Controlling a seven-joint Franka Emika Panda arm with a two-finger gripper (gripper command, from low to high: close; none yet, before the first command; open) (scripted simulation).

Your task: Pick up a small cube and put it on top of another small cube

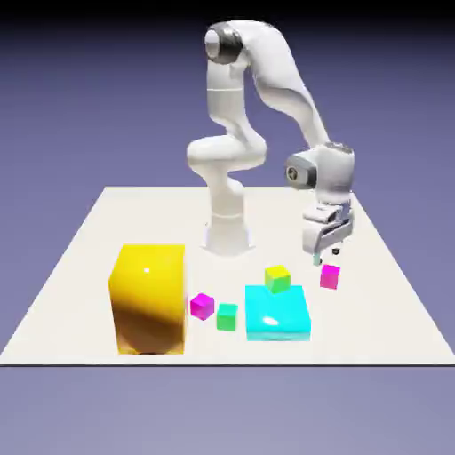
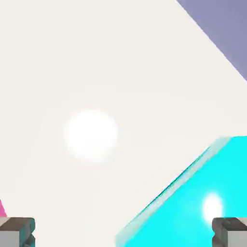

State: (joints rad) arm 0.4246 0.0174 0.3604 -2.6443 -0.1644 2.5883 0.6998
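Looking over the pale cream desk [image 1: 133,222], we see a smooth, plain top with a thin dark front edge, set before a blue-violet backdrop [image 1: 71,107] that fades to black above; no walls or furnishings show. The tool [image 1: 327,257] hangs over the exterior view's right side, its fingertips wide apart with nothing between them. One magenta cube [image 1: 330,277] sits on the desk close by the tool; its twin, the other magenta cube [image 1: 203,307], lies between the yellow block [image 1: 151,298] and the green cube [image 1: 227,317]. A yellow-green cube [image 1: 277,279] rests at the far edge of the cyan block [image 1: 277,315]. In the hand view we get only part of the cyan block, cut off at the lower right, white glare on desk and block, and a pink sliver [image 2: 2,210] at the left edge, too little for us to identify.
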